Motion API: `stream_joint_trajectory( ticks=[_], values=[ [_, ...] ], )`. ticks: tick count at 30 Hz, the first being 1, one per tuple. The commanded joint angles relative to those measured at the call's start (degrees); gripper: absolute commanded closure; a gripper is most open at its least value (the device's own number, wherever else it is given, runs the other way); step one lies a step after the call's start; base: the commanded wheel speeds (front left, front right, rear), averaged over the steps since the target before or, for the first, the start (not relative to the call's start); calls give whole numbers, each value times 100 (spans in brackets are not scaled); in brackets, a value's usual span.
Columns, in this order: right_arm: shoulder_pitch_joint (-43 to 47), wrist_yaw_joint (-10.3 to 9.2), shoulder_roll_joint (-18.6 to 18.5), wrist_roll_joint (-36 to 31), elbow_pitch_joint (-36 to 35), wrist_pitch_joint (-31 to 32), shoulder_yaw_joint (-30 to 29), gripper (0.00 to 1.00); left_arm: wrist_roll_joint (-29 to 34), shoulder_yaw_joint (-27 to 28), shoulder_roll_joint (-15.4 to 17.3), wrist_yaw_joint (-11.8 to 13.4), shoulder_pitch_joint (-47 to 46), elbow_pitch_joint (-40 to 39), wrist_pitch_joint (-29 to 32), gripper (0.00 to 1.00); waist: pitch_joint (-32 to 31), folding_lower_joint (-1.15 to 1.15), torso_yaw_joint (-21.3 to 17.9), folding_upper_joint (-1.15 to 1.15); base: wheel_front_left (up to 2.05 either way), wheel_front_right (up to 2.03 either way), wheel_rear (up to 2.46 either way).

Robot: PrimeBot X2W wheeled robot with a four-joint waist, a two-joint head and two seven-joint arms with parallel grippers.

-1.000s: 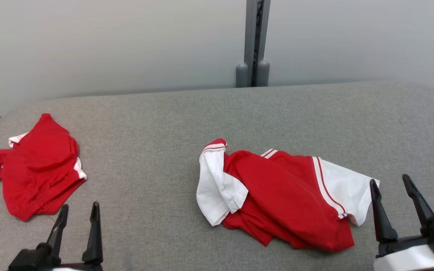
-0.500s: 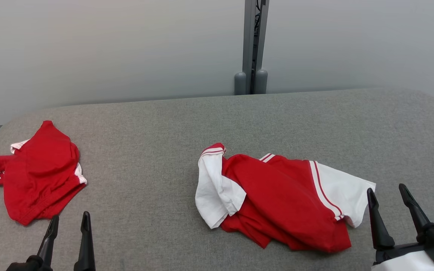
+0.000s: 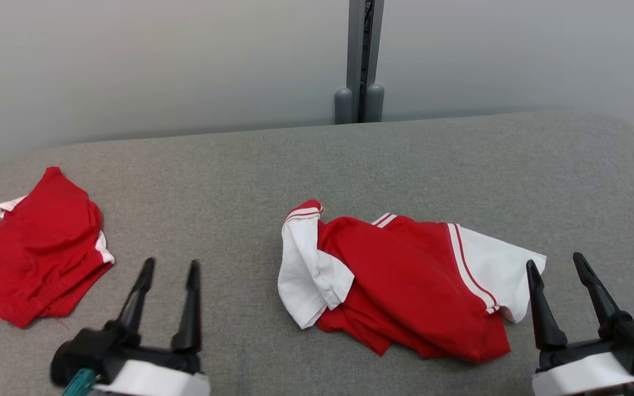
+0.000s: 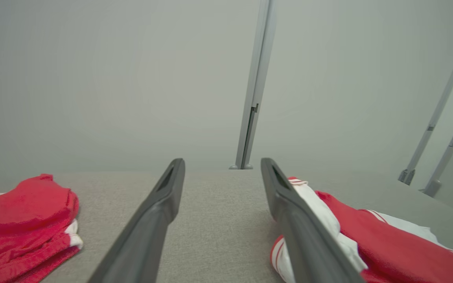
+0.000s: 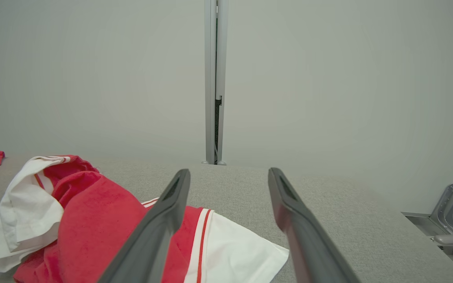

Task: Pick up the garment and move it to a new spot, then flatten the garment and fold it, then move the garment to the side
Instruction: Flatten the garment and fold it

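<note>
A grey fabric desk (image 3: 350, 165) carries two garments. The crumpled red-and-white garment (image 3: 405, 275) lies centre-right, with its long axis running left to right. A second red garment (image 3: 42, 242) lies far left. Two tools, the left tool (image 3: 171, 264) and the right tool (image 3: 552, 261), have fingers apart and hold nothing. The right one is just beside the white sleeve.

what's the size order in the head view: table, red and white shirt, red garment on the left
1. table
2. red and white shirt
3. red garment, though the picture's left edge cuts it off
</note>
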Motion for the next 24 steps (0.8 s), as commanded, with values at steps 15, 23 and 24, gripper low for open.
stream_joint_trajectory(
  ticks=[15, 23, 24],
  values=[
    [-709, 1, -25, 184, -27, -28, 433, 0, -302, -1955, 387, 66, -1961, 1007, 1101, 0, 910, 0, -785, 0, 0, 0, 0],
    [-793, 1, -24, 254, -59, -28, 411, 0, -411, -1887, 479, 206, -2011, 1580, 1500, 100, 1122, 0, -965, 0, 0, 0, 0],
    [-792, 1, -24, 256, -55, -28, 408, 0, -420, -1900, 504, 185, -2035, 1608, 1500, 100, 1124, 0, -972, 0, 0, 0, 0]
  ],
)
